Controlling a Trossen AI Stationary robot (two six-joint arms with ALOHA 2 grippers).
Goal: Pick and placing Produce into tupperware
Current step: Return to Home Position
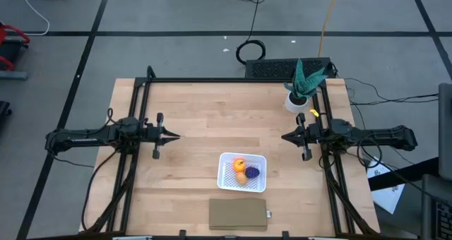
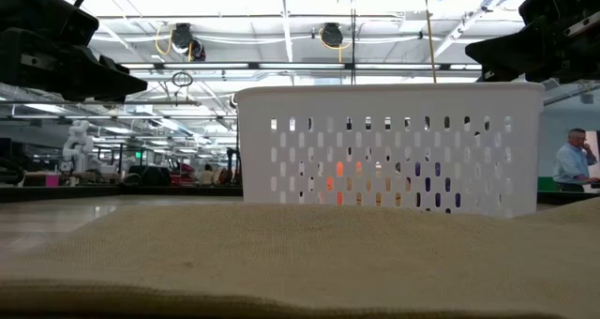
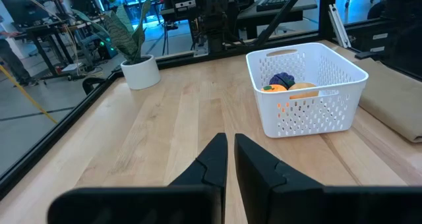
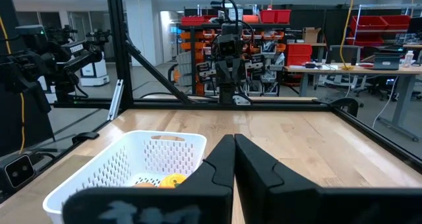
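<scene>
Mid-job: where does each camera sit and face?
High: overhead, looking straight down; left end effector and right end effector point inward.
Low: table height, level at the tupperware wall; arms at top corners.
Left wrist: past its shut fingers toward tupperware and plant.
Right wrist: past its shut fingers toward tupperware.
Shared: all show the tupperware.

1. The left arm [image 1: 92, 136] is stretched level from the left side, with the left gripper [image 1: 171, 135] pointed inward and its fingers [image 3: 214, 159] pressed nearly together.
2. The right arm [image 1: 374, 136] is mirrored opposite, with the right gripper [image 1: 287, 136] pointed inward and its fingers [image 4: 254, 161] closed.
</scene>
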